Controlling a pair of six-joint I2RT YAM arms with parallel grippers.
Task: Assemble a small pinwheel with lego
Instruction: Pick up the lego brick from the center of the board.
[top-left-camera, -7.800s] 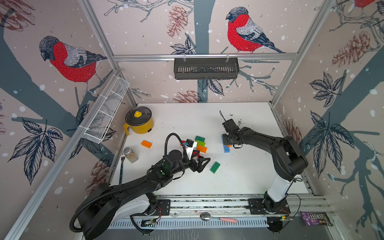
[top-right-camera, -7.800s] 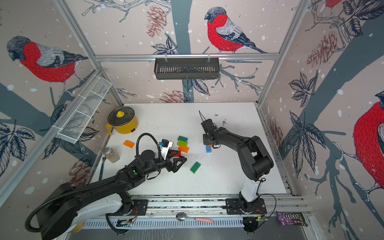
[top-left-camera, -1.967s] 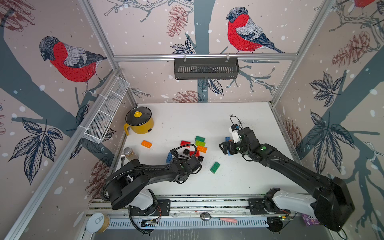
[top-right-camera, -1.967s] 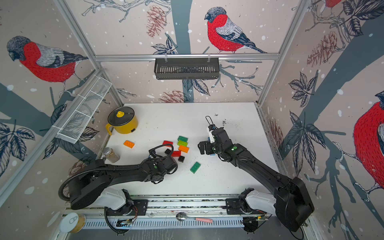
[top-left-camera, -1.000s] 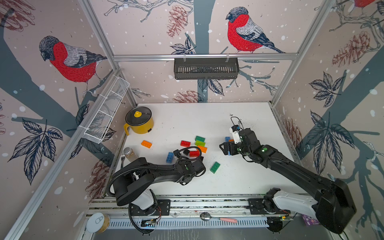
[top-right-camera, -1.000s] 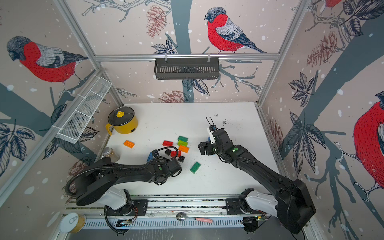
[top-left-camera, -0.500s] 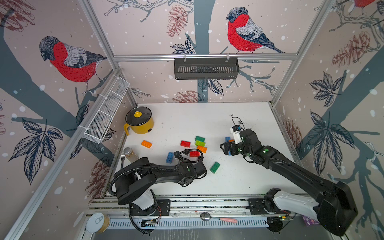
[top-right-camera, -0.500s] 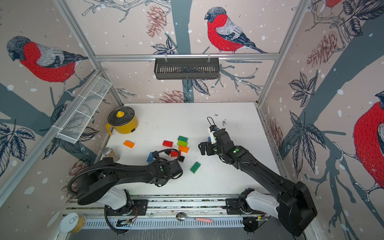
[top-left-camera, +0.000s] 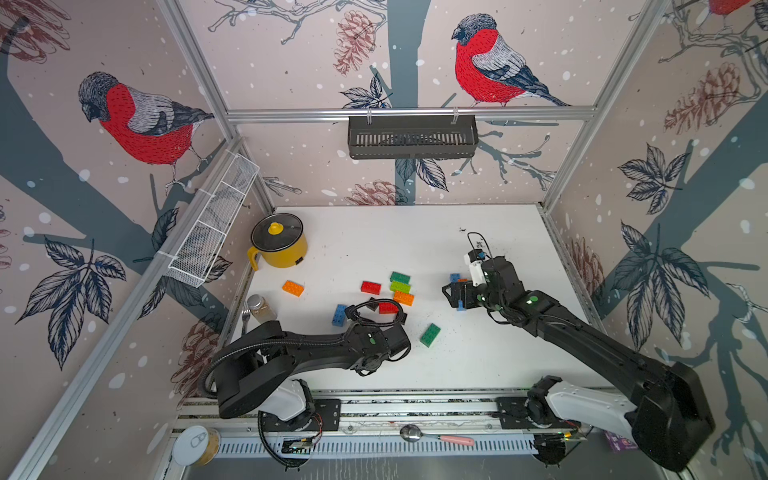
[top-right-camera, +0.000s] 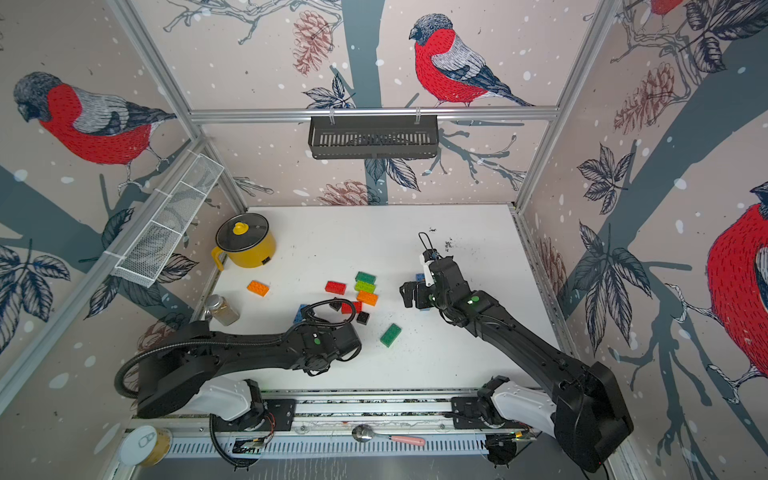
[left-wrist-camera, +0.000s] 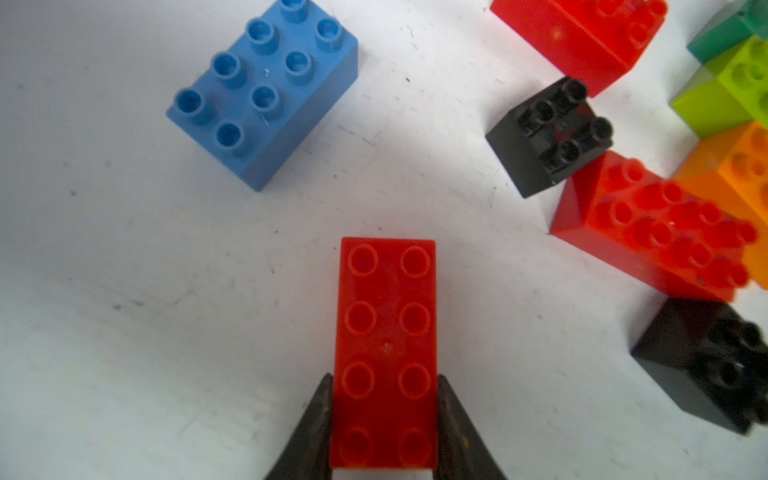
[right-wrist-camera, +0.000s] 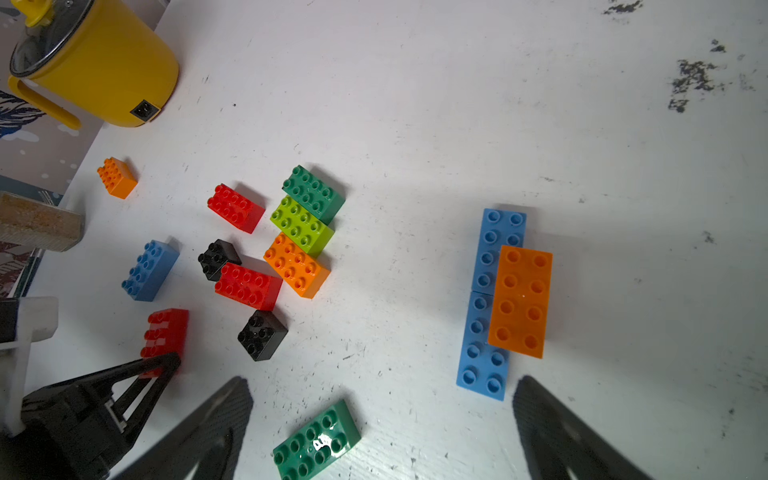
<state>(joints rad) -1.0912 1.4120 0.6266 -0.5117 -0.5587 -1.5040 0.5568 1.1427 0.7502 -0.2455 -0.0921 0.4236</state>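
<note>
Yellow lidded pot (top-left-camera: 283, 258), jar (top-left-camera: 262, 309) of brown granules, loose lego (top-left-camera: 370, 287)

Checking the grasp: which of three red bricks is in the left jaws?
The lone red brick, clamped at one end by the left gripper; the other two red bricks lie loose.

Papered walls (top-left-camera: 291, 62) printed with red-breasted birds (top-left-camera: 486, 70), pinecones (top-left-camera: 353, 45) and grey branches (top-left-camera: 291, 12) close in the white bench (top-left-camera: 374, 237) on three sides. Aluminium posts (top-left-camera: 202, 75) frame the corners. A black slotted basket (top-left-camera: 411, 137) hangs above the far edge, and a white wire shelf (top-left-camera: 212, 224) runs along the left edge. The light is even and the bench top is scuffed.
</note>
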